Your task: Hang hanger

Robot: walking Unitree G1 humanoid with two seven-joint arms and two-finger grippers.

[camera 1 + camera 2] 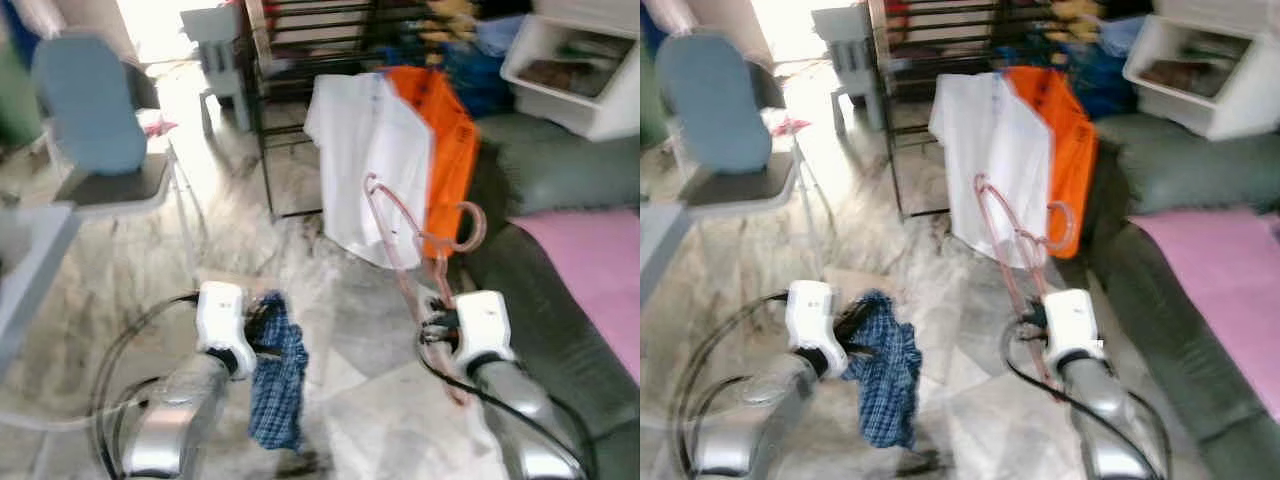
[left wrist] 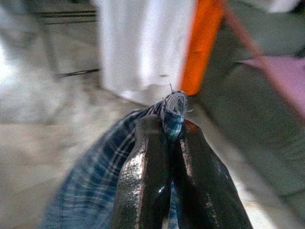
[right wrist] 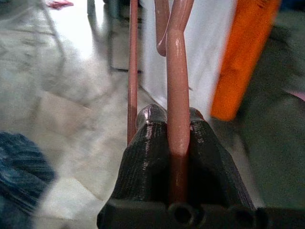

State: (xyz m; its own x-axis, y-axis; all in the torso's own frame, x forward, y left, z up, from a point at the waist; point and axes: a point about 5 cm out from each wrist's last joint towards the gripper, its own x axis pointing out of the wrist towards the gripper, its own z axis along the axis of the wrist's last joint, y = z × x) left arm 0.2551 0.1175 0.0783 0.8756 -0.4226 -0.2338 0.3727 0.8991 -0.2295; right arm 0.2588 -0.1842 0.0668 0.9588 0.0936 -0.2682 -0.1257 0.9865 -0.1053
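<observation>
The premises were a lived-in home. A black drying rack (image 1: 300, 60) stood on a marble floor (image 1: 250, 260), hung with a white shirt (image 1: 370, 160) and orange garment (image 1: 445, 140). Beside the rack lay a sofa (image 1: 560, 300); opposite it, a blue chair (image 1: 90, 110).

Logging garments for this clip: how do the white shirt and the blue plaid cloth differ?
The white shirt is plain and hangs spread on the dark rack; the blue plaid cloth is checked and dangles bunched, pinched in the left gripper. The shirt looks larger and sits farther from the robot. Both hang clear of the floor.
</observation>
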